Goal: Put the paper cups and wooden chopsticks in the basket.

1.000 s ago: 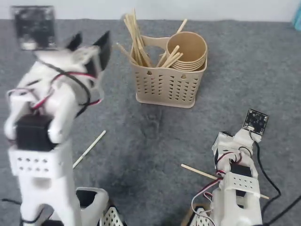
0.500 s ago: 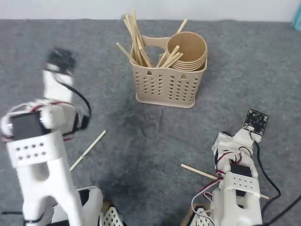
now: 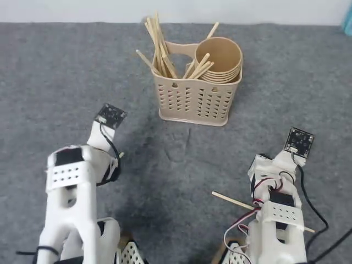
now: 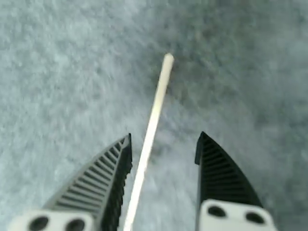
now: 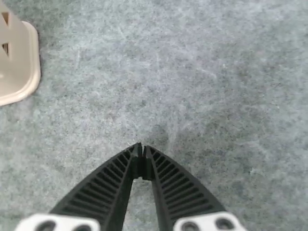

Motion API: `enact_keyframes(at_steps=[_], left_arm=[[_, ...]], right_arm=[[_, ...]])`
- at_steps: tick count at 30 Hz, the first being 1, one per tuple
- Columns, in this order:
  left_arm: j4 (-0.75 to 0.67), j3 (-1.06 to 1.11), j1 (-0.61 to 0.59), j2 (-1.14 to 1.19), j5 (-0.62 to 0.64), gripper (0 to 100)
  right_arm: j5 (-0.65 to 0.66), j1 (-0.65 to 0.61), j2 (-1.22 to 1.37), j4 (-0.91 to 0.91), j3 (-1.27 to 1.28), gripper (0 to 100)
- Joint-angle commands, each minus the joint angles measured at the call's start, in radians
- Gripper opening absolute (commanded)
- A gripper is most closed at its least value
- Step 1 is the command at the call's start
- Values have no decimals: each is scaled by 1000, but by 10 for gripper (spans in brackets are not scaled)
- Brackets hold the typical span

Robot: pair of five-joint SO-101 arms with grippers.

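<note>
- Two loose wooden chopsticks lie on the table (image 3: pixel 181 159), outside the basket (image 3: pixel 195 93).
- The first chopstick (image 4: pixel 153 130) lies well apart from the basket, to its front-left, beneath the left arm.
- The second chopstick (image 3: pixel 234 201) lies well apart from the basket, to its front-right, and runs in under the right arm (image 3: pixel 278 203).
- The paper cups (image 3: pixel 219 58) sit stacked in the right half of the basket. A standing bundle (image 3: pixel 159 47) of sticks fills the left half.
- Step in hand, as judged: grasp the first chopstick.
- The left pincer (image 4: pixel 165 136) is spread wide and holds nothing. One finger stands on each side of the first chopstick, which runs lengthwise through the gap.
- The stick passes nearer one finger than the other. Centre the gap over it before closing, so that neither finger pushes it sideways.
- Whether the fingertips touch the table cannot be told. Lower them until they bracket the full thickness of the stick.
- Close slowly. A thin, round stick is likely to roll on the fabric surface.
- Grip near mid-length if reach allows. An end grip is likely to let the free end droop.
- For delivery, lift above the rim of the basket and enter tip-down, clear of the standing bundle.
- The right pincer (image 5: pixel 143 147) is pressed closed and empty, over bare table just in front of the basket.
</note>
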Motion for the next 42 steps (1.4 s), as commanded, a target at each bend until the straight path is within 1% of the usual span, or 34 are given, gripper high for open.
enact_keyframes(at_steps=[1, 4, 6, 10, 14, 16, 19, 24, 28, 30, 31, 34, 36, 37, 39, 42], left_arm=[[-203, 79, 3, -14, 0, 205], [-304, 125, 3, -14, 52, 205], [-334, 130, 20, -12, 80, 205], [-339, 131, 107, -12, 118, 205], [-338, 133, 170, -11, 199, 190], [-338, 133, 173, -11, 221, 155], [-336, 133, 167, -11, 219, 113], [-293, 125, 138, -11, 219, 109], [-287, 82, 138, 58, 222, 109], [-258, 10, 137, 132, 226, 109], [-218, -39, 137, 175, 226, 109], [-38, -203, 138, 295, 221, 107], [44, -280, 138, 364, 221, 104], [61, -298, 138, 391, 219, 104], [51, -308, 137, 422, 216, 105], [38, -303, 137, 442, 146, 107]], right_arm=[[15, -1, -27, 7, -31, 9], [15, -1, -27, 7, -31, 9], [15, -1, -27, 7, -31, 9], [15, -1, -27, 7, -31, 9], [15, 1, -27, 7, -29, 9], [15, 1, -27, 7, -29, 9], [15, 1, -27, 7, -29, 9], [15, 1, -27, 7, -29, 9], [15, 1, -27, 8, -29, 9], [15, 1, -27, 8, -29, 9], [15, 1, -27, 8, -29, 9], [15, 1, -27, 4, -29, 9], [15, 1, -27, 5, -29, 9], [15, 1, -27, 7, -29, 9], [15, 1, -27, 7, -29, 9], [15, 1, -27, 7, -29, 9]])
